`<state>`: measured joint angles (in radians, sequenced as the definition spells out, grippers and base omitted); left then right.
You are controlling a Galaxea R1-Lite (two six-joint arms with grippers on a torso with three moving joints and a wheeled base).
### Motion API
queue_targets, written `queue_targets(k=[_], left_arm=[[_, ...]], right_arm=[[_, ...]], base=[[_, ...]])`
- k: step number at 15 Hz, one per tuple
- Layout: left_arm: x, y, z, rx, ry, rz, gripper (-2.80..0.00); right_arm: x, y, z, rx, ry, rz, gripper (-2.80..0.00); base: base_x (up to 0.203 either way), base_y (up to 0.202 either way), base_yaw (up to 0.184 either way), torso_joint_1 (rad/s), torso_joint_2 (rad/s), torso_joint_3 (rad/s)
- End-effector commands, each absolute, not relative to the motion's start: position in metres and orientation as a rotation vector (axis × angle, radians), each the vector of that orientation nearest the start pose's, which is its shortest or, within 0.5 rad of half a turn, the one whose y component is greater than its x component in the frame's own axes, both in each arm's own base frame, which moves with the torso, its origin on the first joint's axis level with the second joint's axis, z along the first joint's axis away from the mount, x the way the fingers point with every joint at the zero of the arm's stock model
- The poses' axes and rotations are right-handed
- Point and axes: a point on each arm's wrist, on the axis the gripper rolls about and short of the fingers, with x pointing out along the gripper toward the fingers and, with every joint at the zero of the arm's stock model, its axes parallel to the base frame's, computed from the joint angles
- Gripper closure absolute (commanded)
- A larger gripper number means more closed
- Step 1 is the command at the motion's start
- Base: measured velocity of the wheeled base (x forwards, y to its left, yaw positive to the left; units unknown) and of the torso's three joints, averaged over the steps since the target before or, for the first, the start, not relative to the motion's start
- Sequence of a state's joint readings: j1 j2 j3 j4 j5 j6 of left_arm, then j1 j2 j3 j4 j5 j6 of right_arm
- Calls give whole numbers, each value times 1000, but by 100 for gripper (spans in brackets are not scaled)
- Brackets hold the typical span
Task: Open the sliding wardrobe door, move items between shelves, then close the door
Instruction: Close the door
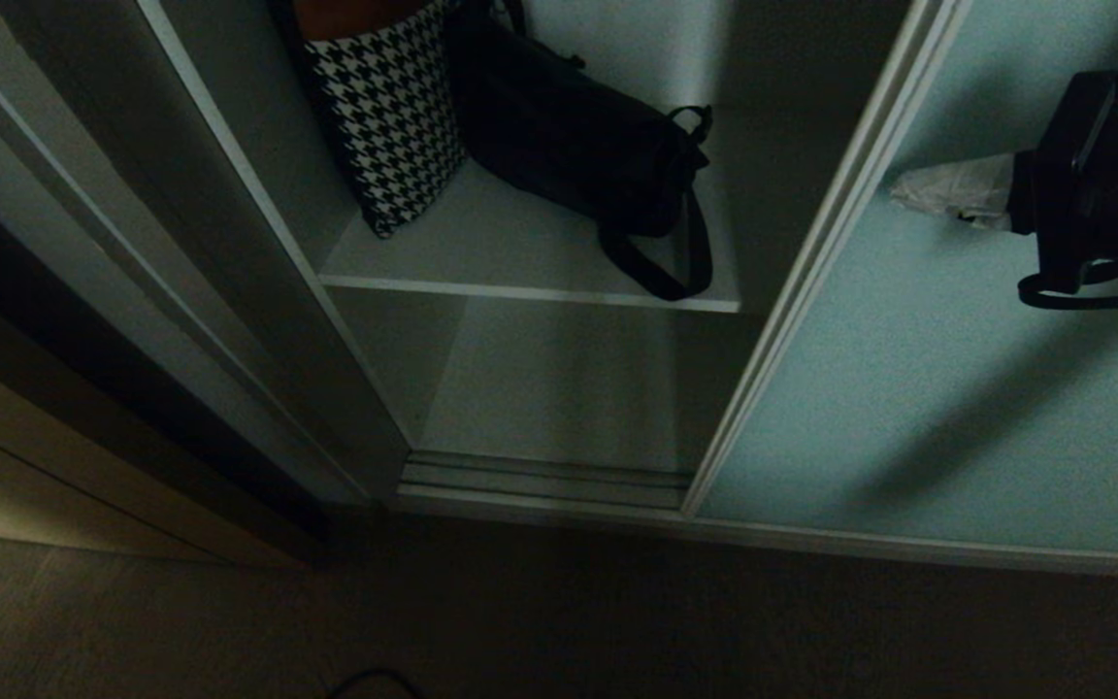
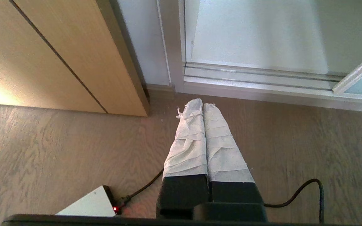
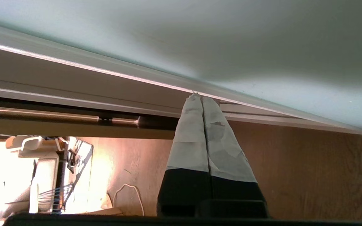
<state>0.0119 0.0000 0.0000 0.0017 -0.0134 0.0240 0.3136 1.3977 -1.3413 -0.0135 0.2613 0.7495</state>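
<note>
At the right of the head view the sliding wardrobe door [image 1: 918, 388] is seen as a pale teal panel, its silver-grey frame edge running diagonally from the top right down to the floor track. Left of that edge the wardrobe stands open, and 2 shelves are visible: an upper shelf [image 1: 520, 267] and, below it, a lower board [image 1: 559, 388] that is bare. On the upper shelf a black bag [image 1: 569, 136] is set, its strap loop [image 1: 661, 262] hanging over the shelf's front edge. Just beside it, at the upper left, a black-and-white houndstooth bag [image 1: 389, 116] leans against the side wall.

At the upper right of the frame the right hand [image 1: 952, 189] is held in front of the door panel, its wrapped fingers pressed together and holding nothing. In the left wrist view the left hand [image 2: 203, 106] is likewise closed and empty, pointed at the wooden floor [image 2: 58, 150], near a black cable [image 2: 309, 191] and a wooden panel [image 2: 58, 53].
</note>
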Motion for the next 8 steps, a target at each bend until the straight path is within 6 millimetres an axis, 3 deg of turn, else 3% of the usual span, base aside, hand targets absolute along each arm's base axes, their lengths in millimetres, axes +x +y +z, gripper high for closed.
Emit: queue_targets(k=[1,8], left_arm=[[-23,-1,75,25,3,-2,0],[-23,-1,75,25,2,-2,0]], right_arm=[[221,78,355,731,256,534,0],[224,83,361,727,241,571,0]], base=[[0,0,0,0,0,0],[0,0,0,0,0,0]])
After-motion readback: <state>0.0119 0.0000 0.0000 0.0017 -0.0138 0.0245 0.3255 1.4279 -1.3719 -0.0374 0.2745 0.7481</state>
